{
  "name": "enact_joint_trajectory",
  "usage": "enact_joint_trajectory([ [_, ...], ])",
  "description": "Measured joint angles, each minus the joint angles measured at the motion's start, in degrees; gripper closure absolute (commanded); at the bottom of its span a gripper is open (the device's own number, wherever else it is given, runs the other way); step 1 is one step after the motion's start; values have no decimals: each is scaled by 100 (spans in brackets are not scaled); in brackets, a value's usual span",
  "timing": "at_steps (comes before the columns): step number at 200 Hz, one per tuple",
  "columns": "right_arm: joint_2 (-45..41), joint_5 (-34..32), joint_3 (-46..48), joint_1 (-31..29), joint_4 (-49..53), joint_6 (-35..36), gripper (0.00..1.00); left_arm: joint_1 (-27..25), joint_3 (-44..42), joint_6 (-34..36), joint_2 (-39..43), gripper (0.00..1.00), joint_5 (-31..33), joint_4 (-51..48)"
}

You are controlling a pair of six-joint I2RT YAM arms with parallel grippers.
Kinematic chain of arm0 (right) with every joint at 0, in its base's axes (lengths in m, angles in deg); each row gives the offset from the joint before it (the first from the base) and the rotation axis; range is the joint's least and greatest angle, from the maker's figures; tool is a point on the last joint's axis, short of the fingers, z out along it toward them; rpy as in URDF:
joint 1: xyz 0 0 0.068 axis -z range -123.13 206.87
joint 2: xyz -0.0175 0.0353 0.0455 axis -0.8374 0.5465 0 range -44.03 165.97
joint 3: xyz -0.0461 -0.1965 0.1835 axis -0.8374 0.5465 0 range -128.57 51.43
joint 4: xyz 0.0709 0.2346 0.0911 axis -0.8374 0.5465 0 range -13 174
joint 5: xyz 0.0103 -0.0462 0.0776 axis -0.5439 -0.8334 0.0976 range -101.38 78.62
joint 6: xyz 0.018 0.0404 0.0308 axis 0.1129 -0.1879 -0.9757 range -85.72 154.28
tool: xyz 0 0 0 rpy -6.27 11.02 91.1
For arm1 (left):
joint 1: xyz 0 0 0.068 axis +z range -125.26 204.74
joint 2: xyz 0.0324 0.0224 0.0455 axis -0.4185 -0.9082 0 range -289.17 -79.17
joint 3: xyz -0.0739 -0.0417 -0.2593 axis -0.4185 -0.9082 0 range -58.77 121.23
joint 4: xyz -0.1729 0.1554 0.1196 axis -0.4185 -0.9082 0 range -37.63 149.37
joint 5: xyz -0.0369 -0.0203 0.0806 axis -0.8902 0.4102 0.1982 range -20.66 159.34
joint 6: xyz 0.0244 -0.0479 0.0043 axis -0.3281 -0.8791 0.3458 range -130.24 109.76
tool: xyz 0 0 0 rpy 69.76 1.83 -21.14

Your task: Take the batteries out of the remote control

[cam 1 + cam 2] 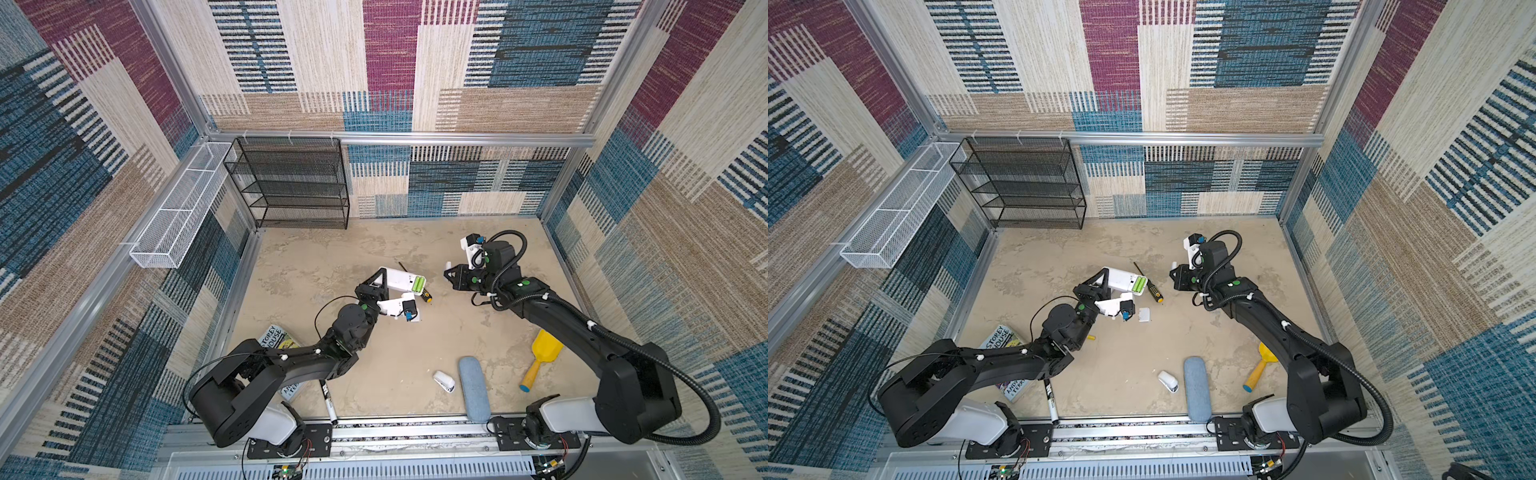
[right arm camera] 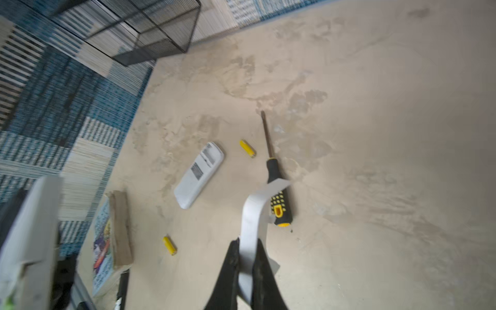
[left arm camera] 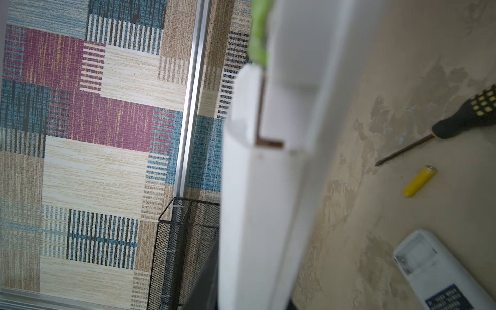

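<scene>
In both top views the left arm runs low from the near rail to the middle of the table (image 1: 332, 257), elbow bent and wrist rolled sideways. The left gripper (image 1: 385, 279) (image 1: 1105, 277) is clamped on one end of a white remote control (image 1: 402, 279) (image 1: 1121, 280), held above the table. Two green batteries (image 1: 418, 285) (image 1: 1140, 285) sit side by side in its open other end. The right arm reaches out along the right side, then bends back toward the middle. The right gripper (image 1: 448, 272) (image 1: 1173, 270) points at the remote control but stays apart from it. A screwdriver (image 1: 426, 296) (image 1: 1152, 289) lies on the table by the battery end. In a top view a yellow battery (image 1: 1091, 337) lies beside the left wrist.

In the left wrist view the held remote control (image 3: 268, 188) fills the centre, blurred, with the green batteries (image 3: 259, 32) at its end. On the table a yellow battery (image 3: 419, 181) lies between the screwdriver (image 3: 456, 120) tip and a second remote (image 3: 442, 271), whose battery bay is empty.

In the right wrist view the right gripper (image 2: 247, 241) has its fingers (image 2: 232, 268) pinching a thin white curved panel (image 2: 255, 212). Two yellow batteries lie on the table. One (image 2: 247, 148) is just beside the screwdriver (image 2: 273, 171) shaft and the other (image 2: 169, 245) is near a book (image 2: 103, 241), with the second remote (image 2: 200, 174) between them.
</scene>
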Motion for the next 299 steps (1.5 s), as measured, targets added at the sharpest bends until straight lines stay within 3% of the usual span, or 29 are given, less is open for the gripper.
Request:
enact_joint_trajectory([
  [78,713,-164,940,170,-688,50,96,-415,-166,-35,-457,100,448,256],
  [184,1209,216,1351,389,-1493,-103,83,-466,-166,-35,-527,100,599,348],
  [236,1019,212,1502,522,-1443,-140,58,-466,-166,-35,-527,100,601,348],
  [281,708,81,1502,621,-1217,-138,29,-466,-166,-33,-527,100,601,348],
  [299,555,-26,1449,625,-1056,-94,24,-466,-168,-33,-527,100,601,348],
])
